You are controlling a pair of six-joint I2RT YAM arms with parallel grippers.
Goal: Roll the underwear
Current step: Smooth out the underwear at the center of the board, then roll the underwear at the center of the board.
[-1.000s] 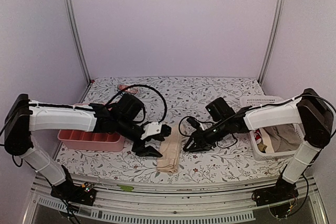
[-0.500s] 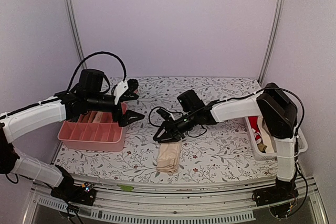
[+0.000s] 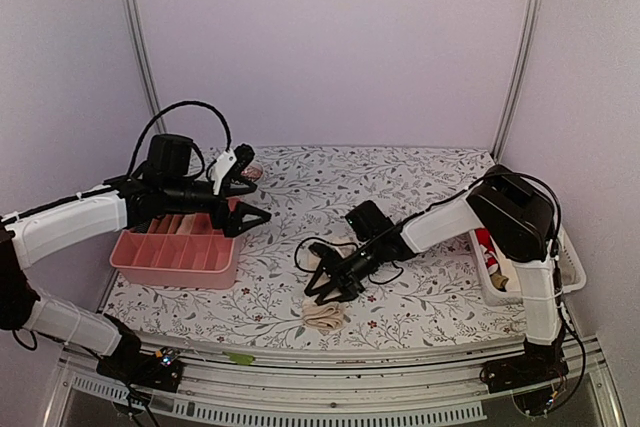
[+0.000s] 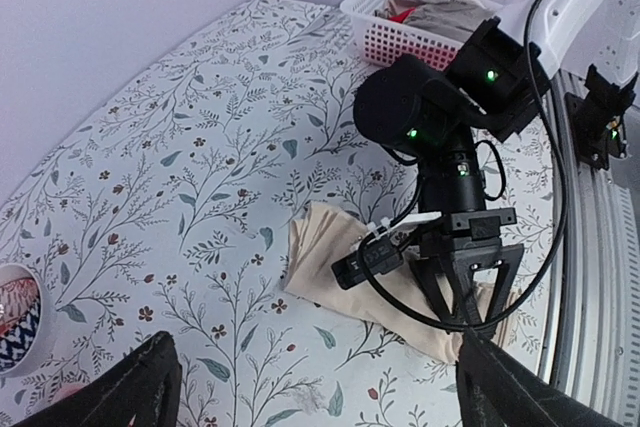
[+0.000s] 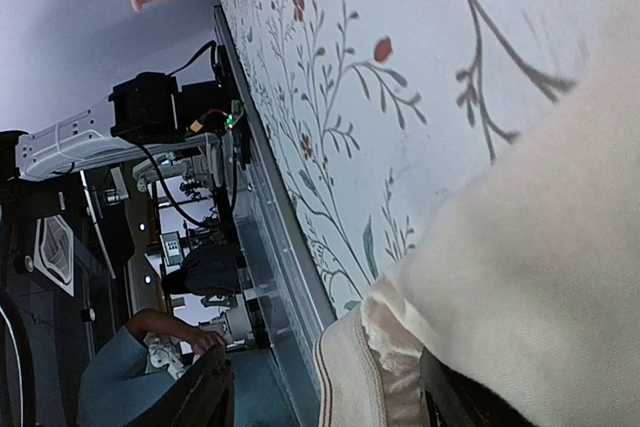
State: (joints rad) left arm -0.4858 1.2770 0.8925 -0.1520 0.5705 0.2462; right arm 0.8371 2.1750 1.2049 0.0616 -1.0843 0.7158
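A beige underwear lies near the table's front edge, folded in a long strip. It also shows in the left wrist view and fills the right wrist view. My right gripper hangs low over it, jaws open, fingers pointing down at the cloth; it shows in the left wrist view too. In the right wrist view the cloth's seamed hem sits between the spread fingers of the right gripper. My left gripper is open and empty, raised above the pink tray, its fingers at the bottom corners of its own view.
The pink divided tray stands at the left. A white basket with more garments is at the right edge, also in the left wrist view. A small bowl sits behind the tray.
My left gripper left the cloth and rose over the pink tray. My right gripper swept from the cloth's far end toward the front edge, and the underwear is still a long strip.
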